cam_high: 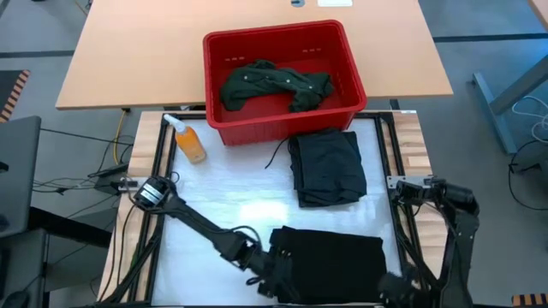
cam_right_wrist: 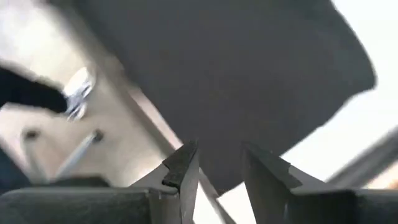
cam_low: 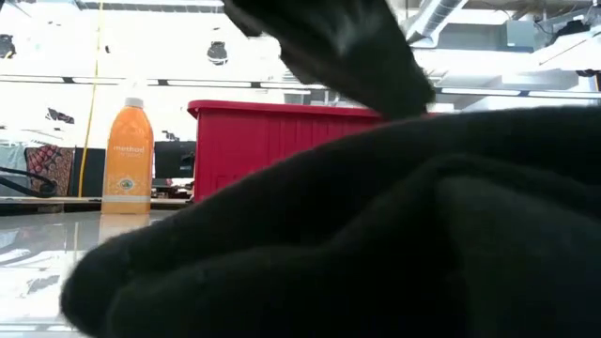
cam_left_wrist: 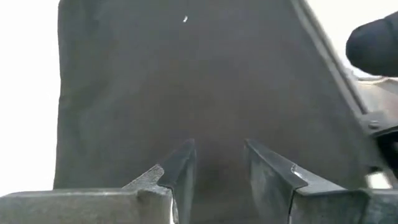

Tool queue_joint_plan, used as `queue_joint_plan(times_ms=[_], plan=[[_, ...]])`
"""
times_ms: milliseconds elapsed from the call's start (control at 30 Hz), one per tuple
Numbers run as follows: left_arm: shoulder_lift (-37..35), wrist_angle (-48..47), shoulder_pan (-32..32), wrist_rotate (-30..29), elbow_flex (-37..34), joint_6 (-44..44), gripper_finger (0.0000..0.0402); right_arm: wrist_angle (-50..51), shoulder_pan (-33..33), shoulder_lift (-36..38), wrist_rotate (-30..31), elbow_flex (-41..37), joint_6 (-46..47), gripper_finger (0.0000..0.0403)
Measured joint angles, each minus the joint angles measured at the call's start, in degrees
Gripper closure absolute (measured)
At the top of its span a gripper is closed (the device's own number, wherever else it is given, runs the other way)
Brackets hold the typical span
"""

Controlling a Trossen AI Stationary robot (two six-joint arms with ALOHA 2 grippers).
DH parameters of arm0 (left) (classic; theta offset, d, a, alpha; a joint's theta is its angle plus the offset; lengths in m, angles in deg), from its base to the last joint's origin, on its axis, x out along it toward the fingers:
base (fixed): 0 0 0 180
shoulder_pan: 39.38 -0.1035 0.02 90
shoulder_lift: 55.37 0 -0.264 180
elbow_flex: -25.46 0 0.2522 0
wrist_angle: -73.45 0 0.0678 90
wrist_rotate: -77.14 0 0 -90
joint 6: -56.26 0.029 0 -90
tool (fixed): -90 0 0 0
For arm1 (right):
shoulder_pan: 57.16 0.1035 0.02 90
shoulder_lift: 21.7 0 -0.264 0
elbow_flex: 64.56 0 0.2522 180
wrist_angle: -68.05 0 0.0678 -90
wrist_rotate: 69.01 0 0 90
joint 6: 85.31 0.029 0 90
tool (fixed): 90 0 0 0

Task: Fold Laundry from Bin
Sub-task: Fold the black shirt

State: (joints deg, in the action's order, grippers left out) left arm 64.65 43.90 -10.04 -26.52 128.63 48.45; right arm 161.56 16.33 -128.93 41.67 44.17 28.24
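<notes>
A black garment (cam_high: 330, 261) lies folded flat at the table's near edge; it fills most of the low view's lower part. My left gripper (cam_high: 264, 275) stands open at its left edge, slanting down over the cloth (cam_left_wrist: 186, 81). My right gripper (cam_high: 396, 287) is open above the garment's right near corner (cam_right_wrist: 236, 81), pointing steeply down. A second dark folded garment (cam_high: 328, 167) lies flat on the table in front of the bin (cam_high: 282, 128). A dark green shirt (cam_high: 274, 85) lies crumpled inside the bin.
An orange bottle (cam_high: 188, 141) stands left of the bin, upright (cam_low: 129, 155). The red bin sits at the table's far edge. White tabletop (cam_high: 231, 201) lies bare between the bottle, the folded garment and the black garment. Dark frame rails (cam_high: 390, 154) run along both sides.
</notes>
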Motion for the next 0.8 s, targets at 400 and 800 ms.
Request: queue_joint_plan(times_ms=[400, 800], plan=[[6.6, -5.4, -3.6, 8.6, 0.2, -1.6, 0.0278, -26.2, -6.6, 5.8, 6.1, -22.6, -7.4, 0.0257], [4.9, -27.0, -3.0, 7.4, 0.3, -10.2, 0.0278, -29.2, -17.5, 6.1, 1.6, -34.9, -13.7, 0.0259]])
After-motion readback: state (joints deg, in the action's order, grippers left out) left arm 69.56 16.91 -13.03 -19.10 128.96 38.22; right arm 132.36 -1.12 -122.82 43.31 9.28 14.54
